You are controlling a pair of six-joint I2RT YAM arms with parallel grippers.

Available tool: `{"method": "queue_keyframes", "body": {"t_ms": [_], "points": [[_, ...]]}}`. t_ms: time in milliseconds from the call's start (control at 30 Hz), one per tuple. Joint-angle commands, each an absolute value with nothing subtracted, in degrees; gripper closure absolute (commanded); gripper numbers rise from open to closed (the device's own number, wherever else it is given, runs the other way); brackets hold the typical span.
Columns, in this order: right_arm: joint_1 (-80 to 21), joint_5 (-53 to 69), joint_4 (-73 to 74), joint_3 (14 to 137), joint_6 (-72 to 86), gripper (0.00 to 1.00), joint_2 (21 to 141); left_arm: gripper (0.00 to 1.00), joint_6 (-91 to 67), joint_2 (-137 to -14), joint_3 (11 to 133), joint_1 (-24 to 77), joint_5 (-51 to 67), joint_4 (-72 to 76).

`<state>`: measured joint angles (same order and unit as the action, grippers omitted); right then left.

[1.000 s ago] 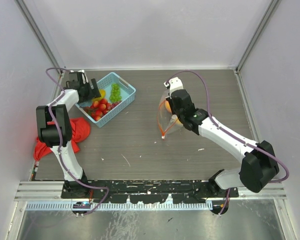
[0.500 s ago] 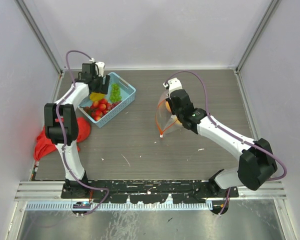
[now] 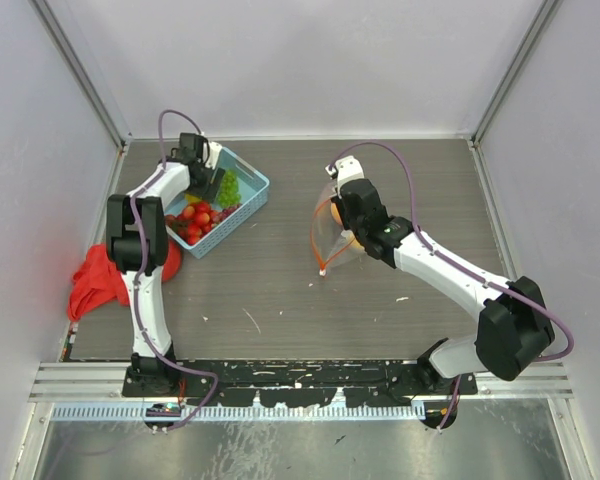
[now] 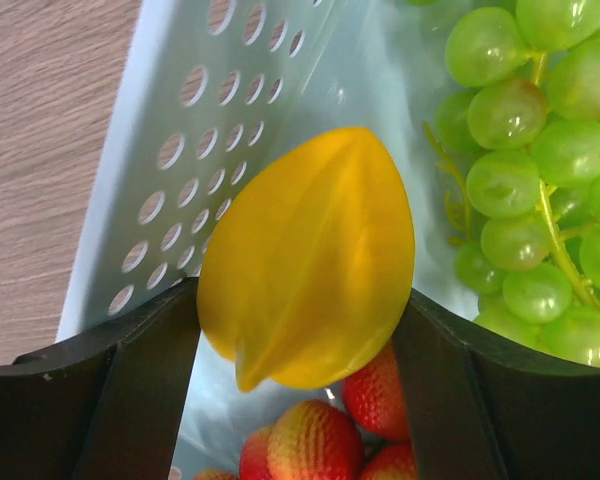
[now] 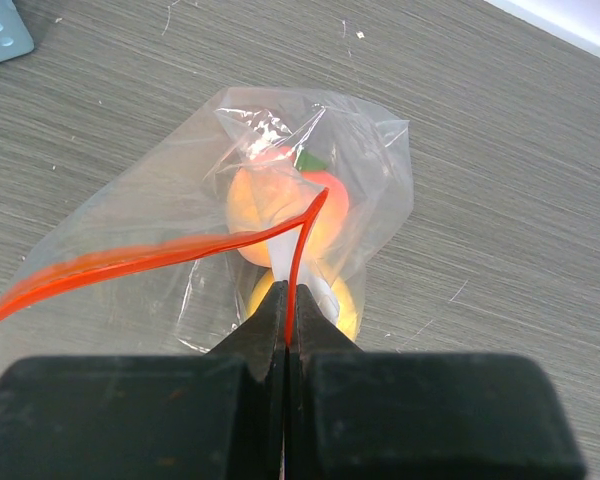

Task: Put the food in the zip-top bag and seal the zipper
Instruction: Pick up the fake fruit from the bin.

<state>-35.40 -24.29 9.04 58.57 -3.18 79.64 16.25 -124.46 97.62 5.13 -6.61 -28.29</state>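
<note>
My left gripper reaches into the light-blue basket, and its open fingers stand on both sides of the yellow star fruit. Green grapes lie to its right and red strawberries below it. My right gripper is shut on the red-orange zipper of the clear zip-top bag. It holds the bag's mouth up off the table in the top view. An orange-pink peach and a yellow fruit are inside the bag.
A red cloth lies at the table's left edge beside the left arm. The basket stands at the back left. Grey walls close the table on three sides.
My left gripper has swung from the basket's left side round its far corner and into the basket, onto the star fruit. The right arm and the bag have hardly moved.
</note>
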Motion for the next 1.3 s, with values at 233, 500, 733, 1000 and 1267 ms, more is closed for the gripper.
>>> {"method": "queue_keyframes", "body": {"t_ms": [233,500,733,1000,1267], "points": [[-35.1,-24.2,6.8,60.6,-3.8,0.99,79.5,0.25,16.2,-127.1,100.5,4.9,-6.5,-30.6],[-35.1,-24.3,6.9,60.3,-3.8,0.99,79.3,0.21,12.9,-127.6,100.9,4.8,-3.2,-28.5],[-35.0,-24.7,6.9,59.6,-3.7,0.99,78.9,0.28,11.7,-129.7,102.1,4.8,-2.2,-29.5],[-35.0,-24.4,7.1,60.0,-3.6,0.99,77.4,0.46,9.8,-123.3,99.1,4.8,0.1,-26.6],[-35.1,-23.5,8.3,61.9,-3.1,0.99,76.4,0.53,6.6,-116.2,96.1,4.8,0.8,-23.6]]}}
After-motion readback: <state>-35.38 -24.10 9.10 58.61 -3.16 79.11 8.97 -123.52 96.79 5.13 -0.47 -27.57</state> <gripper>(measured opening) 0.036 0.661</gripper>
